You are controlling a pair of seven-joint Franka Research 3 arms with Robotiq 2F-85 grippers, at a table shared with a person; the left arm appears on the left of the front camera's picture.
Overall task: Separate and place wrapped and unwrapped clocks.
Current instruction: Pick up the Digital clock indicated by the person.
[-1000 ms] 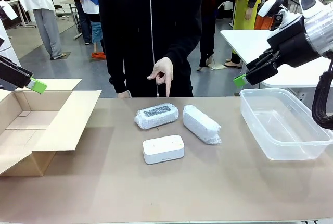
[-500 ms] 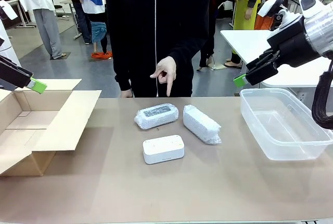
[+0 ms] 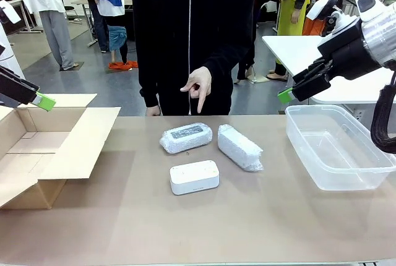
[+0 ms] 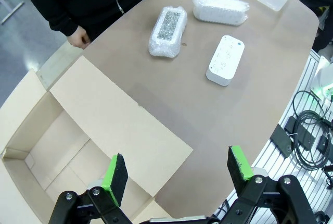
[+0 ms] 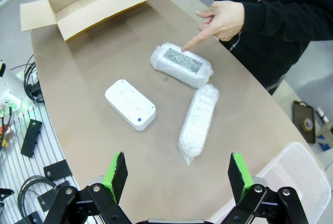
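1. Meanwhile, the person's hand drifted slightly toward 3 o'clock, still pointing down by the bubble-wrapped clock.
2. The white clock lay unmoved at its 6 o'clock.
3. The left gripper and right gripper stayed released and empty, so sorting likely hadn't begun.

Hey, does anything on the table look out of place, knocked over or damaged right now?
Nothing stands out. The two bubble-wrapped bundles and the white clock lie flat on the table, the cardboard box sits open, and the clear tub stands upright, empty.
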